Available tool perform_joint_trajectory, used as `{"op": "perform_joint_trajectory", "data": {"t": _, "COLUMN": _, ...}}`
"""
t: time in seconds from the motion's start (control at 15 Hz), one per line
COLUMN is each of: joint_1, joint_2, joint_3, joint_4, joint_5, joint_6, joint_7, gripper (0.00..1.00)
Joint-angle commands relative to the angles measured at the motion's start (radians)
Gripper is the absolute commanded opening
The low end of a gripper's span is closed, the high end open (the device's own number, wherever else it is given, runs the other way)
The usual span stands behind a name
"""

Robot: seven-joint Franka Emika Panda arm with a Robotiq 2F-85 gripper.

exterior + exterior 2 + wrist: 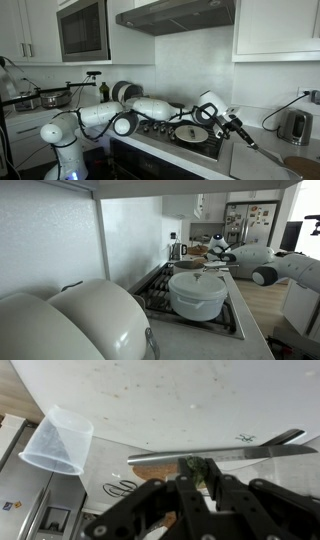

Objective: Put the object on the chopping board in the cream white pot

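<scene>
My gripper [195, 478] is shut on a small green object [193, 465], seen between the fingertips in the wrist view. A bit of the brown chopping board [148, 473] shows behind the fingers. In an exterior view the gripper [236, 126] hangs over the counter right of the stove, and the round brown chopping board [300, 164] lies at the lower right. The small cream white pot with a dark rim [190, 132] sits on the stove left of the gripper. It also shows behind the larger pot in an exterior view [188, 266], near the gripper [218, 248].
A larger white pot [197, 294] sits on the stove's front burner, with white lids [95, 320] in the foreground. A steel kettle [293, 126] stands on the counter by the wall. In the wrist view there are a clear plastic cup [58, 440] and a long metal utensil [240, 453].
</scene>
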Motion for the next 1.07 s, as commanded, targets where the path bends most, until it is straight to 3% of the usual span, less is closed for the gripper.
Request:
{"op": "perform_joint_trajectory", "data": {"t": 0.0, "joint_1": 0.019, "joint_2": -0.109, "joint_3": 0.036, "joint_4": -0.044, "joint_5": -0.010, "joint_6": -0.158, "joint_7": -0.069, "gripper": 0.05}}
{"op": "perform_joint_trajectory", "data": {"t": 0.4, "joint_1": 0.035, "joint_2": -0.220, "joint_3": 0.083, "joint_4": -0.044, "joint_5": -0.012, "joint_6": -0.426, "joint_7": -0.218, "gripper": 0.05}}
{"op": "perform_joint_trajectory", "data": {"t": 1.0, "joint_1": 0.049, "joint_2": -0.337, "joint_3": 0.123, "joint_4": -0.047, "joint_5": -0.006, "joint_6": -0.713, "joint_7": -0.394, "gripper": 0.05}}
